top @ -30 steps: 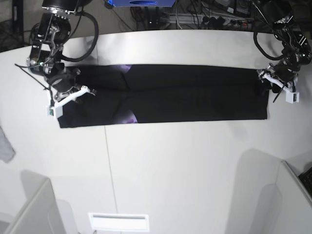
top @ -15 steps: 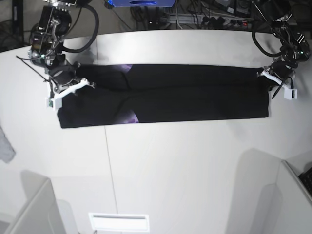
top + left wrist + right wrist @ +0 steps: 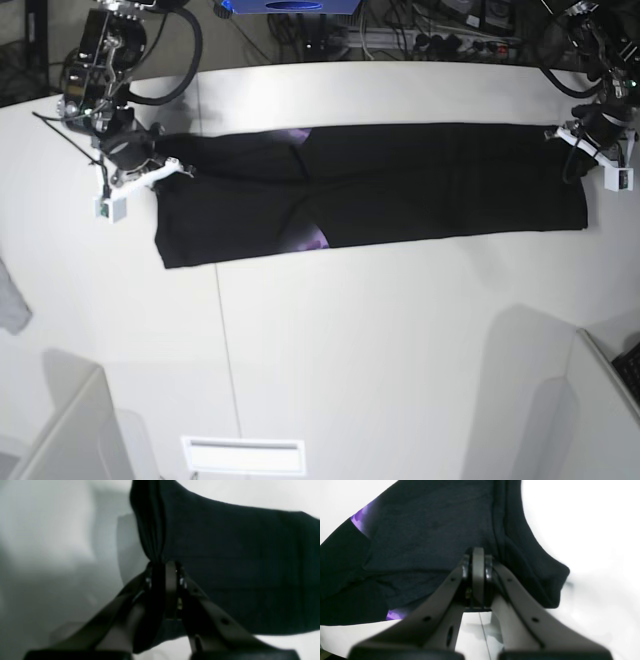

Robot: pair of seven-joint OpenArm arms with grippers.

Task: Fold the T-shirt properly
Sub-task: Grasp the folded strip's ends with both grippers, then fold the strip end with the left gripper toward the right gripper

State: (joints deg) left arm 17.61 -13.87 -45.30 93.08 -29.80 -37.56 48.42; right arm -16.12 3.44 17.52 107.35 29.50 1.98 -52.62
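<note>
Black cloth T-shirt (image 3: 400, 180) lies on the white bench (image 3: 400, 340), folded into a long strip between both claws. Left claw (image 3: 163, 566) and right claw (image 3: 478, 555) pinch its ends. Folding it shorter is left.

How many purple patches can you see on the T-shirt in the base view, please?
2: one patch at the T-shirt's far edge, another near its front edge; folds may hide more.

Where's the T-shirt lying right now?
In the base view the T-shirt stretches as a long strip across the table's far half, its ends pinched by the right gripper and left gripper.
</note>
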